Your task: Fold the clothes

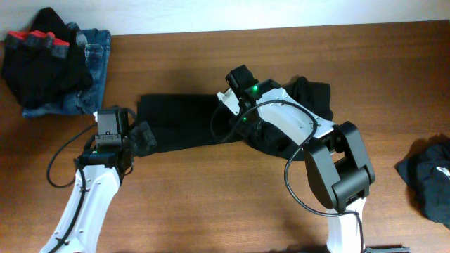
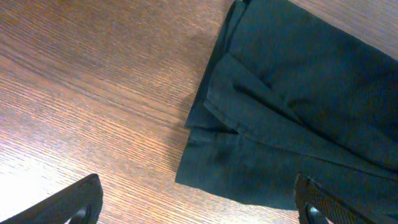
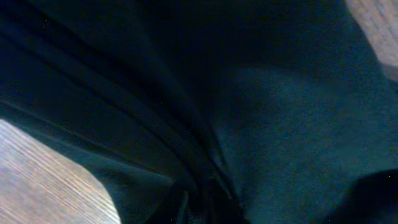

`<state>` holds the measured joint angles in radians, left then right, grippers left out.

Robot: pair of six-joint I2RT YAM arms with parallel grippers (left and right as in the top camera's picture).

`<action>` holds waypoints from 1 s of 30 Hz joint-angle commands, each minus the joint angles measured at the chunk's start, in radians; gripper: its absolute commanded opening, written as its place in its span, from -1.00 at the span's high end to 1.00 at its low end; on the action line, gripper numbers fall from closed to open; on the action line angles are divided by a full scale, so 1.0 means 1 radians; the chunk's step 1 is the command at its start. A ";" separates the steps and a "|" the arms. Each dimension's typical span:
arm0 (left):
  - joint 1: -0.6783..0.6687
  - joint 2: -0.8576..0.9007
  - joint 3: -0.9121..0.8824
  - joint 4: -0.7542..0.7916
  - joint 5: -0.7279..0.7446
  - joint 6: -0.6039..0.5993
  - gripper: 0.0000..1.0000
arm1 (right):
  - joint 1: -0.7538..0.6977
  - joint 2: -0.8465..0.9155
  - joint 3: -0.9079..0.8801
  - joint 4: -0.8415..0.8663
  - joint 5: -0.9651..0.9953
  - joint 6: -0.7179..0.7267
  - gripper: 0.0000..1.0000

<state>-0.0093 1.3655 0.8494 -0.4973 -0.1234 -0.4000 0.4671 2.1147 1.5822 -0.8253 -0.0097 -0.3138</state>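
The clothes being handled are a black top [image 1: 183, 119], stretched in a long, partly folded band across the middle of the table. In the left wrist view its layered corner [image 2: 280, 106] lies on the wood. My left gripper [image 1: 139, 124] is at the band's left end, wide open [image 2: 198, 200], with the garment's edge just ahead of its fingers and nothing held. My right gripper [image 1: 223, 112] is down on the middle of the band. The right wrist view is filled with black cloth [image 3: 280, 106]. Its folds gather into the shut jaws at the bottom centre [image 3: 200, 205].
A pile of clothes [image 1: 49, 60], black with red pieces on blue denim, lies at the back left corner. Another dark garment [image 1: 429, 176] is bunched at the right edge. Bare wooden table [image 1: 211, 204] runs along the front.
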 commanded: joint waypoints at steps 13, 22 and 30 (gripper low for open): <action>-0.004 0.005 0.010 0.018 0.215 0.118 -0.87 | -0.004 0.012 0.021 -0.057 0.049 0.195 -0.97; -0.004 0.115 0.010 0.108 0.343 0.174 -0.51 | -0.054 0.012 0.084 -0.132 0.049 0.428 -0.93; -0.004 0.291 0.010 0.207 0.375 0.216 0.00 | -0.123 0.012 0.106 -0.194 -0.012 0.487 0.16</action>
<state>-0.0113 1.5970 0.8494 -0.3107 0.2134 -0.2153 0.3614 2.1147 1.6680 -1.0096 0.0170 0.1314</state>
